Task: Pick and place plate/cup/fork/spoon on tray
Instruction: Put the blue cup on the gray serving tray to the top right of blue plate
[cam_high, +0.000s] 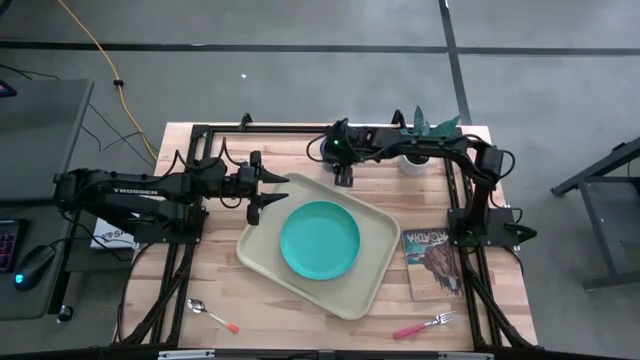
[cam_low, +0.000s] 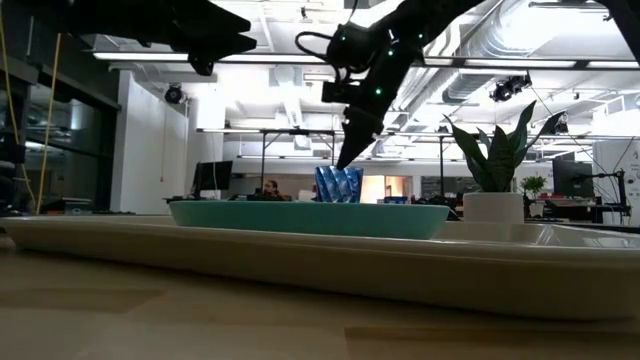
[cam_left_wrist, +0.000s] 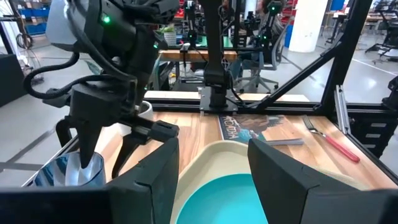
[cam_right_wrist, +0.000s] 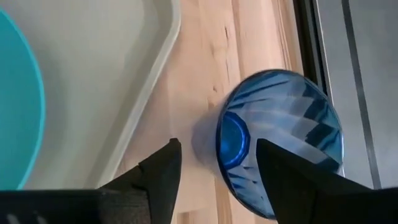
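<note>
1. Right hand (cam_right_wrist: 211, 171) hangs spread, directly above the cup (cam_right_wrist: 280, 140).
2. Cup stands upright on the surface, just beside the tray (cam_right_wrist: 158, 68).
3. Left hand (cam_high: 268, 195), spread, hovers farther off.

Sitting on a grey concrete floor (cam_high: 300, 80) crossed by dark tape lines, with a yellow cable (cam_high: 118, 75) trailing across it beside a grey desk (cam_high: 40, 130). Glowing overhead: long ceiling lights (cam_low: 300, 58) among white ducts (cam_low: 480, 75). Standing farther back: office chairs (cam_left_wrist: 258, 59), a white pillar (cam_left_wrist: 303, 25) and blue bins (cam_left_wrist: 34, 12).
</note>
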